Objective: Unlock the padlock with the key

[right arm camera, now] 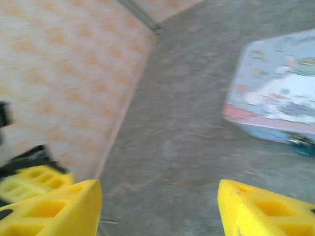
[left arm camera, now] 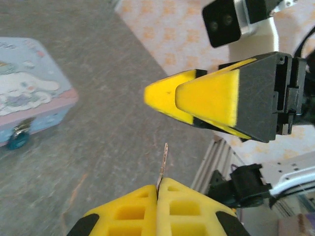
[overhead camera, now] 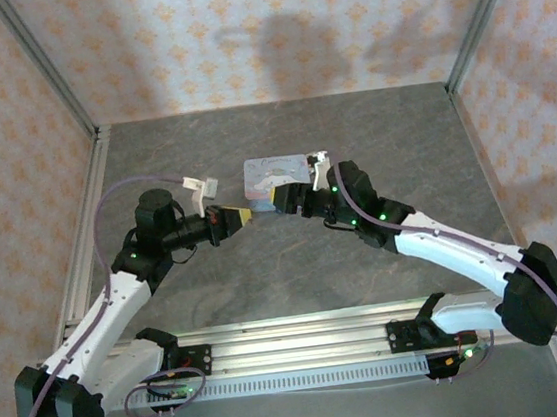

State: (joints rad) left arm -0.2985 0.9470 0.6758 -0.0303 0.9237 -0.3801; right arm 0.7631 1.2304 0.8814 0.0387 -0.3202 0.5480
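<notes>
Left gripper (left arm camera: 157,194) had its jaws clenched on just the end of the key (left arm camera: 165,162) – it could've twisted or slipped on contact. Right gripper (right arm camera: 160,206) jaws were spread, empty. Padlock (left arm camera: 19,140) hung on the tin (left arm camera: 29,93) front, well apart from both – blurry, keyhole impossible to make out.

Bright, soft light from the near side throws faint arm shadows on the patterned peach back wall (overhead camera: 280,42). The right wrist view is motion-blurred, smearing the pastel blue-pink rectangular tin (right arm camera: 280,93). In the left wrist view the thin pale metal key (left arm camera: 165,160) is crisp and the mottled grey tabletop (left arm camera: 98,147) soft.
</notes>
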